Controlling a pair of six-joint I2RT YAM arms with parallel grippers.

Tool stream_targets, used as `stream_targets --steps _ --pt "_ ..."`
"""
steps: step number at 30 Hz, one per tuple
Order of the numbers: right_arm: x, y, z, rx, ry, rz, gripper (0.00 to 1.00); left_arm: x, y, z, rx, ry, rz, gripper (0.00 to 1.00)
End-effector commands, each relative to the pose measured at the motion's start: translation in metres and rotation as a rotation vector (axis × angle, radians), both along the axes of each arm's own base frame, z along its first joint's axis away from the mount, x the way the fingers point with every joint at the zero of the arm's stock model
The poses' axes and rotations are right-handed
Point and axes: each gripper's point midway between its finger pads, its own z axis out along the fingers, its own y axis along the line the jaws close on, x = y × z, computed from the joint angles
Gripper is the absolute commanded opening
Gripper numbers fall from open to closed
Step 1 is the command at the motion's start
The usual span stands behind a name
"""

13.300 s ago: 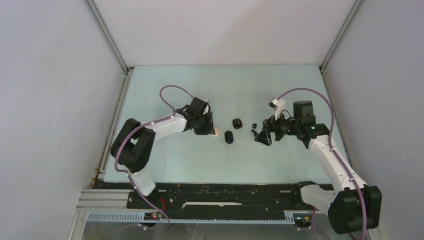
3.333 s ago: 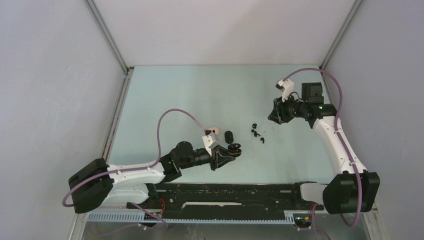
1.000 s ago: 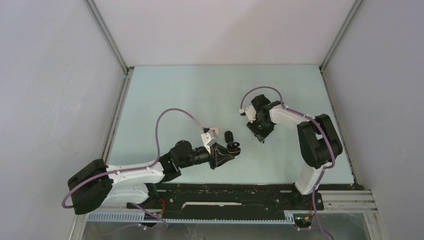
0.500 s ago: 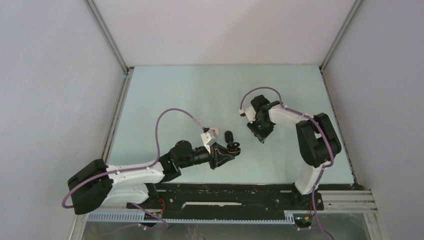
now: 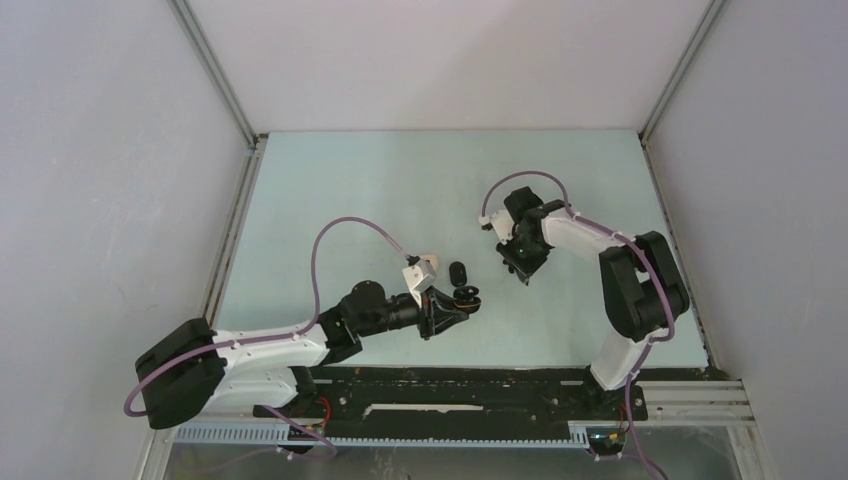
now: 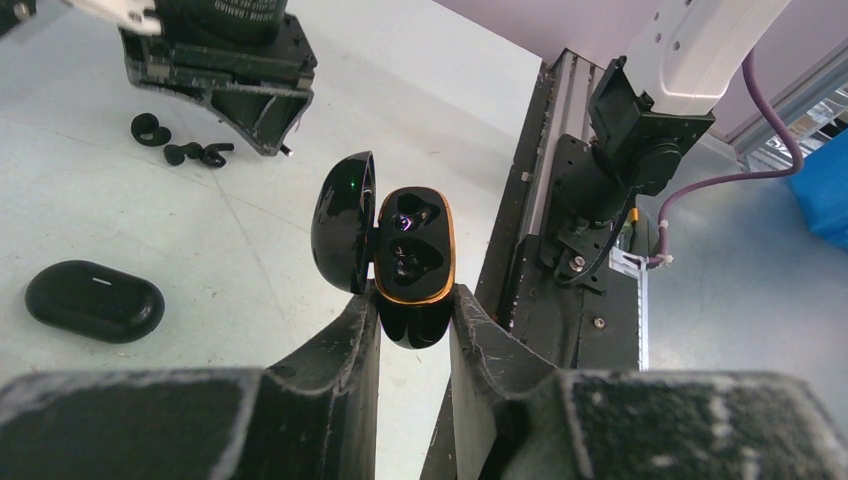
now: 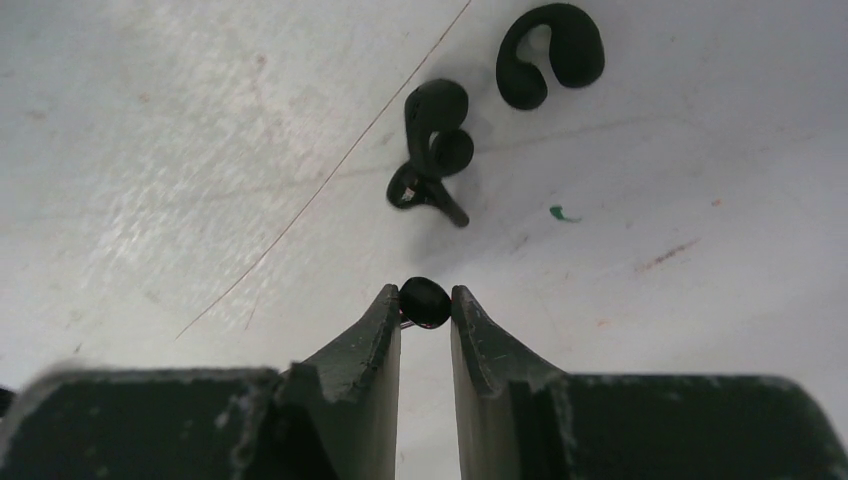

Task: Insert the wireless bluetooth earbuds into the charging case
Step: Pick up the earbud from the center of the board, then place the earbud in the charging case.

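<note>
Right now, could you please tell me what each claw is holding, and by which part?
The left claw clamps the open charging case across one end of its base; the right claw pinches a small black earbud across its sides.

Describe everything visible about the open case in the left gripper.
The case is glossy black plastic, pebble-shaped, with an orange-gold rim around two dark moulded wells that look empty. Its lid stands open beside the body. The left gripper clamps its lower end between both fingers.
</note>
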Motion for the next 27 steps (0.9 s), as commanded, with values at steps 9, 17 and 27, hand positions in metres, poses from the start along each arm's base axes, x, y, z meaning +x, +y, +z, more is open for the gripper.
stream_targets --steps 9,17,27 --pt "0.0 0.017 0.155 0.195 -0.294 0.214 0.0 0.01 -0.013 0.032 -0.055 -0.071 -0.007 0.0" --pt "-0.026 0.039 0.251 0.33 -0.512 0.544 0.0 0.02 -0.023 0.048 -0.079 -0.083 0.005 0.0" --pt "-0.086 0.071 0.347 0.595 -1.2 0.749 0.0 0.01 -0.015 0.069 -0.154 -0.152 -0.017 0.0"
